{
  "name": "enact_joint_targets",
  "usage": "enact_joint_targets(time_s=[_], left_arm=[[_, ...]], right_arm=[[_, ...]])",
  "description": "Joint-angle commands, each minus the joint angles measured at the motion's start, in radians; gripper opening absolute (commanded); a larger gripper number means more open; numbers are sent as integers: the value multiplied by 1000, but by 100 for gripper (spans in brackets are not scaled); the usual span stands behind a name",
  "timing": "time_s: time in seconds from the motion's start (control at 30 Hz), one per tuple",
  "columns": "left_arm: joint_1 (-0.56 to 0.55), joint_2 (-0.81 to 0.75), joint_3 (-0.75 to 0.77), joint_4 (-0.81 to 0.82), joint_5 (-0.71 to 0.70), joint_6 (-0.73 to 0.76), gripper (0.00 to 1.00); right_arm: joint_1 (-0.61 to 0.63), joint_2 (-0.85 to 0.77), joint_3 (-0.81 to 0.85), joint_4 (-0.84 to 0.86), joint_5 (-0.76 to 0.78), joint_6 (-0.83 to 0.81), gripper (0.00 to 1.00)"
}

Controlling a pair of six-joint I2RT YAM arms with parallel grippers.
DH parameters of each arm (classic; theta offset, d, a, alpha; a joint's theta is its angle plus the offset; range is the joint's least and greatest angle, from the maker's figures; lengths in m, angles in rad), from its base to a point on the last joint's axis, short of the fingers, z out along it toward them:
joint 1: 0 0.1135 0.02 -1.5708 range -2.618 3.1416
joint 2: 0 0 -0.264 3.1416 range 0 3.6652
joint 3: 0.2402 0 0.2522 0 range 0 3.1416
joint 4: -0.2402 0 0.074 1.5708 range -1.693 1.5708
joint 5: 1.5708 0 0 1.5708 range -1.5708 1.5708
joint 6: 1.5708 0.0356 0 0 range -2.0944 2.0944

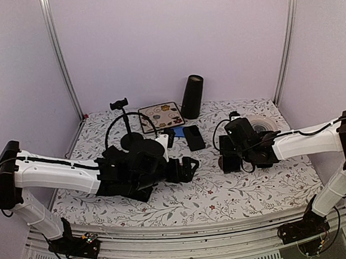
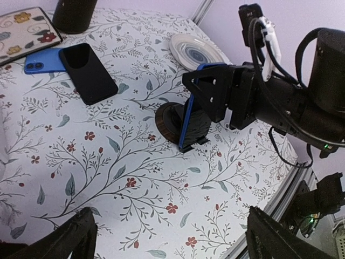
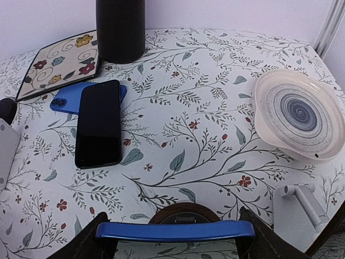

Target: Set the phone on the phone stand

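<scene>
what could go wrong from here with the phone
The right gripper holds the blue-cased phone on edge beside a round brown disc; let go here, it could topple.

Plain pale-lilac walls [image 1: 171,33] close in a small test cell on three sides. A slim aluminium post [image 1: 62,60] stands at the rear left corner and a matching post [image 1: 285,36] at the rear right. The bench [image 1: 256,192] is covered by a white cloth [image 2: 81,162] printed with grey-green leafy sprigs and small red flowers. A ribbed metal rail [image 1: 188,251] runs along its near edge. Soft, even light leaves only faint shadows.
</scene>
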Motion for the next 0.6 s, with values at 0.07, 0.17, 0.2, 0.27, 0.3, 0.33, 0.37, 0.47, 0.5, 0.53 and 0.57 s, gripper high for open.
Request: enact_joint_targets(time_s=[0.07, 0.17, 0.2, 0.27, 0.3, 0.33, 0.37, 0.47, 0.5, 0.53, 0.57], left_arm=[[11, -29, -13, 9, -3, -7, 97], [12, -27, -12, 10, -2, -5, 97], [12, -27, -10, 10, 0, -4, 97], [11, -23, -8, 13, 2, -4, 97], [12, -19, -6, 14, 3, -2, 97], [13, -17, -5, 16, 4, -2, 97], [13, -15, -3, 17, 7, -2, 97], [12, -7, 4, 20, 12, -1, 97], [12, -5, 6, 20, 13, -1, 97], [12, -3, 7, 20, 14, -1, 97], [12, -2, 8, 20, 15, -1, 97]], right_arm=[[-4, -7, -35, 64, 34, 25, 31], [-5, -12, -46, 63, 40, 26, 31], [-5, -13, -51, 60, 41, 27, 31], [-4, -17, -56, 58, 42, 32, 32], [-5, -20, -58, 58, 40, 34, 32], [-5, -22, -61, 58, 40, 36, 34], [-5, -23, -63, 57, 39, 37, 35], [-4, -23, -66, 50, 40, 41, 40], [-4, -23, -66, 47, 40, 41, 42], [-5, -23, -66, 44, 40, 41, 47], [-5, -24, -66, 42, 40, 41, 50]])
